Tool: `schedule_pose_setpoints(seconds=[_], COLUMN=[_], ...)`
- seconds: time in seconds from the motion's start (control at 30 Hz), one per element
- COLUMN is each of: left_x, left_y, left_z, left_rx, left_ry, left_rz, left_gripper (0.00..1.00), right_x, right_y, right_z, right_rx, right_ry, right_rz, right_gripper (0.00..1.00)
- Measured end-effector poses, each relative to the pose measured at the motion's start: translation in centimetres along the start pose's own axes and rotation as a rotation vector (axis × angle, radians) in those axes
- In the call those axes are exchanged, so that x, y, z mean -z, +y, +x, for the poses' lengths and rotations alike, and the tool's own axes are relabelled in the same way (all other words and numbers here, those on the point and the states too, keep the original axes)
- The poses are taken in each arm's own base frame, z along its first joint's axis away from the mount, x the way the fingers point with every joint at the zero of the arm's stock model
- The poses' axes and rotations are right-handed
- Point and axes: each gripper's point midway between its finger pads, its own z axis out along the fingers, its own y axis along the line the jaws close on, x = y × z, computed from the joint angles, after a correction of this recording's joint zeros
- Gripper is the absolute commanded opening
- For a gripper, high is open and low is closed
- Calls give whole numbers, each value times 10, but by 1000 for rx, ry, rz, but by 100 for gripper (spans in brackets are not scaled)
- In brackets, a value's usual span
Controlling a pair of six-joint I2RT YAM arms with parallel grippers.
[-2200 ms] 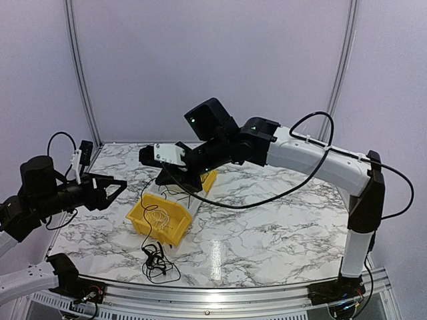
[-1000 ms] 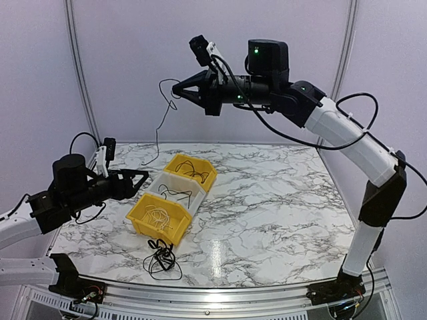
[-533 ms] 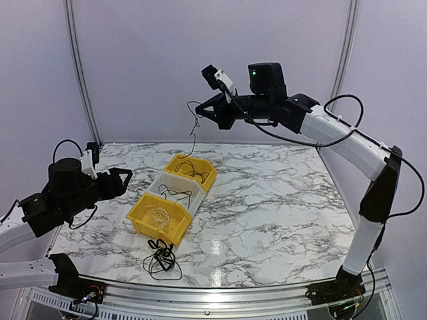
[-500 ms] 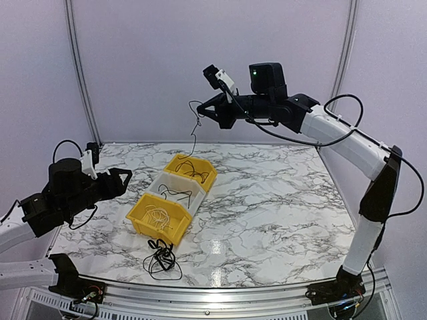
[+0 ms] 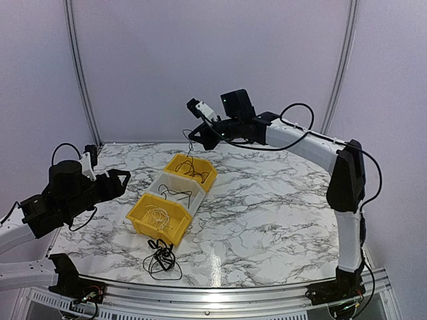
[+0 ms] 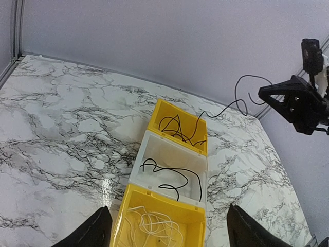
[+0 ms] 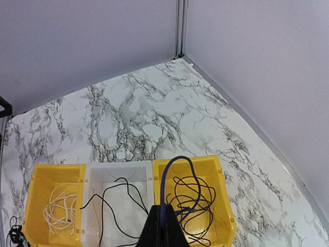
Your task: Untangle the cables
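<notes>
Cable (image 7: 163,198) clamped in right tool (image 5: 195,138), upper centre, trailing into yellow bin (image 5: 209,180); left tool (image 5: 119,181) apart. Risk: coil snagged and dragged out if lifted.

Our right hand (image 7: 164,213) pinches a dark cable (image 7: 163,193) that loops up over the rightmost yellow bin (image 7: 224,203).

no text legible anywhere, no labels, brands or numbers
</notes>
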Motion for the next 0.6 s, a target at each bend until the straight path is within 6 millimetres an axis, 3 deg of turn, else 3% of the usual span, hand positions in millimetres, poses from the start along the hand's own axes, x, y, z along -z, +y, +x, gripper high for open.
schedule_pose_setpoints(seconds=[0.17,0.27,0.43,0.6], left_x=[0,0,-3,-5], left_y=[0,1,2,4], left_z=[0,1,4,7], left_rx=[2,2,-3,-3], left_ry=[1,2,14,24], left_rz=[-2,-3,-12,-23], left_gripper=[80,80,80,80], right_x=[-42,-62,-89,-100], right_y=[-26,-36,-33,-28], right_z=[21,44,95,125], right_rx=[0,-9,-58,-108], right_ry=[28,62,149,203], right_rz=[59,73,15,-17], right_gripper=[0,0,0,0])
